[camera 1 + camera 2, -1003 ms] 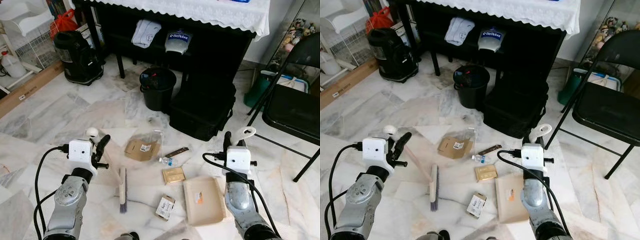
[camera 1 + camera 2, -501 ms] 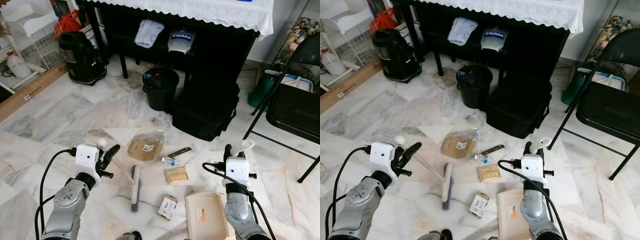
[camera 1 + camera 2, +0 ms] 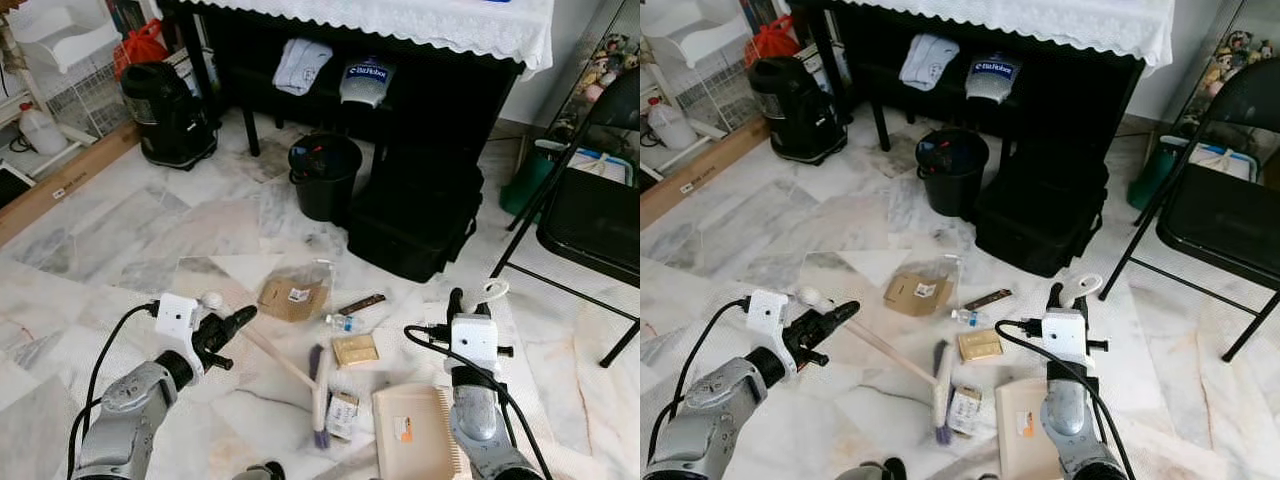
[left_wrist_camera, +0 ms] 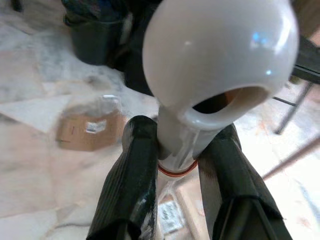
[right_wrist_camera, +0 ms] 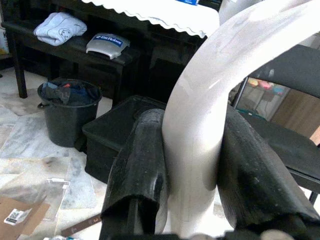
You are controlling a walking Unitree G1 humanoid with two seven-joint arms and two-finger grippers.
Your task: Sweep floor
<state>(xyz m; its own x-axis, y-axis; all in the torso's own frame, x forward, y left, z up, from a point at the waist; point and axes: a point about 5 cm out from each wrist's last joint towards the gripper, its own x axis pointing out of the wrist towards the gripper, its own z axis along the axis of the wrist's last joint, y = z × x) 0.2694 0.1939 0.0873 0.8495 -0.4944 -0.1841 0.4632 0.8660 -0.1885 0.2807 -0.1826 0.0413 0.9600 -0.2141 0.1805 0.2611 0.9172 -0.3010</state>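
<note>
Gripping brush [image 3: 300,372] in left gripper [image 3: 232,325] (bristles touching box [image 3: 342,414]); right gripper [image 5: 192,150] clenched on dustpan [image 3: 412,432].

Hand brush and dustpan, both on the marble floor.

I see the brush [image 3: 300,368] with a pale handle running diagonally; its white knobbed end is up in the left gripper [image 3: 243,318]. Its purple-bristled head rests on the tiles beside a small box [image 3: 341,414]. The beige dustpan [image 3: 410,432] lies flat, its white handle clamped in the right gripper [image 3: 468,298].
</note>
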